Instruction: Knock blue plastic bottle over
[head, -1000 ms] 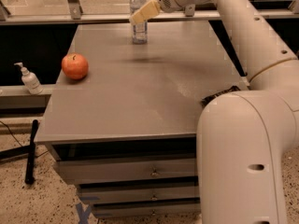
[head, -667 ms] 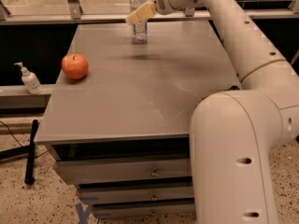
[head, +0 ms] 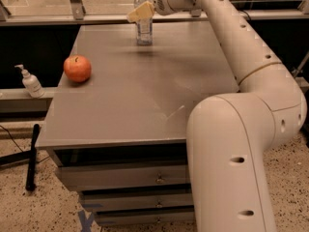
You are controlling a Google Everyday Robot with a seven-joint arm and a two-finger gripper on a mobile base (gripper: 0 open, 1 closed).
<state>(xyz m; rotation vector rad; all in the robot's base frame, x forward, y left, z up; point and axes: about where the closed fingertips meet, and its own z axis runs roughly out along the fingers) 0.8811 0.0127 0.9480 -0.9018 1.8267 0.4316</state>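
Observation:
The blue plastic bottle [head: 143, 27] stands upright near the far edge of the grey table [head: 140, 91]; its white cap is at the top of the view. My gripper [head: 140, 12] reaches in from the right at the bottle's upper part, and its pale yellow fingers [head: 139, 12] overlap the bottle just below the cap. The white arm stretches from the lower right across the table's right side.
A red apple [head: 77, 68] sits near the table's left edge. A small white pump-dispenser bottle [head: 31, 82] stands on a ledge left of the table. Drawers [head: 125, 178] are below the tabletop. A black rod [head: 32, 156] leans on the floor at left.
The gripper has shifted slightly left along the bottle's upper part. The bottle still stands upright in the same place.

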